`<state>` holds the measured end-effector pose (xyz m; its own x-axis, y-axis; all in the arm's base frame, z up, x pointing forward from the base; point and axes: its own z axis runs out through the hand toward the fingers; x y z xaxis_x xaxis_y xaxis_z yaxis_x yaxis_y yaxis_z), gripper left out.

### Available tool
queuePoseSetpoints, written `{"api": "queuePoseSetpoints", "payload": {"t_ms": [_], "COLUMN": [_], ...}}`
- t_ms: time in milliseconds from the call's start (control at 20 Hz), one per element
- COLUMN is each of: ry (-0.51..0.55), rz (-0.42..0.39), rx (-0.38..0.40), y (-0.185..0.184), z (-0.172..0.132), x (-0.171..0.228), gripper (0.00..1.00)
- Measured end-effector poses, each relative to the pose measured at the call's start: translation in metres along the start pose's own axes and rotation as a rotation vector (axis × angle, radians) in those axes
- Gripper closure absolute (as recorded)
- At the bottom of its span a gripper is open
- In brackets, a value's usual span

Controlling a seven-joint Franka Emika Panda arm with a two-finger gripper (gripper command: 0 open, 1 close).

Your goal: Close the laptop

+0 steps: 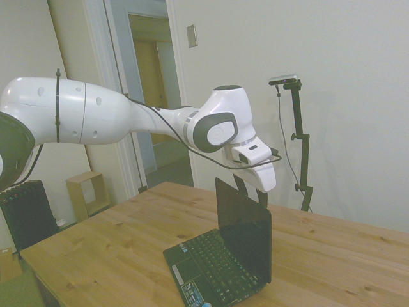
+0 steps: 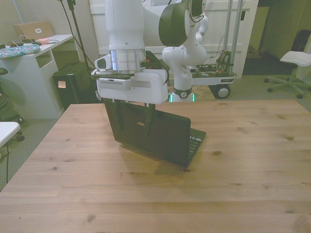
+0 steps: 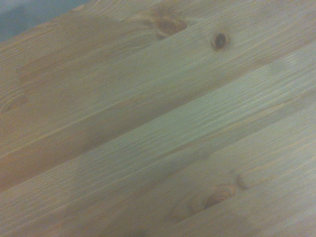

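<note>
Laptop (image 2: pixel 155 133) open on desk (image 2: pixel 243 160), lid upright. Gripper (image 2: pixel 133 124) behind lid, near top edge, jaws spread, holding nothing. Risks: push low on lid slides whole unit across desk; fingers slip over edge; fast push slams lid.

Side and front views: soft, even indoor light, slight green-yellow cast, mildly grainy. Front view has the laptop (image 2: pixel 160 133) throwing a faint shadow on the table (image 2: pixel 204 194) toward 5 o'clock. In the side view the screen (image 1: pixel 246 233) is dark and glossy, no hard glare. Wrist view: mostly wood grain, soft focus, dimmer toward 7 o'clock.
</note>
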<state>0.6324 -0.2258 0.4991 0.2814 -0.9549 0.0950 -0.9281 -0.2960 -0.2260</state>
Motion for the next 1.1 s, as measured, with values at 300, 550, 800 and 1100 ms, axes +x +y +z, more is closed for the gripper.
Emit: {"api": "queuePoseSetpoints", "payload": {"t_ms": [300, 550, 800, 1100], "ry": [0.003, 0.000, -0.010, -0.015], "rz": [0.012, 0.016, 0.018, 0.003], "rx": [0.002, 0.002, 0.000, 0.010], "y": [0.004, 0.005, 0.008, 0.004], "z": [-0.003, -0.002, 0.000, -0.006], "x": [0.006, 0.006, 0.003, -0.008], "gripper": [1.00, 1.00, 1.00, 1.00]}}
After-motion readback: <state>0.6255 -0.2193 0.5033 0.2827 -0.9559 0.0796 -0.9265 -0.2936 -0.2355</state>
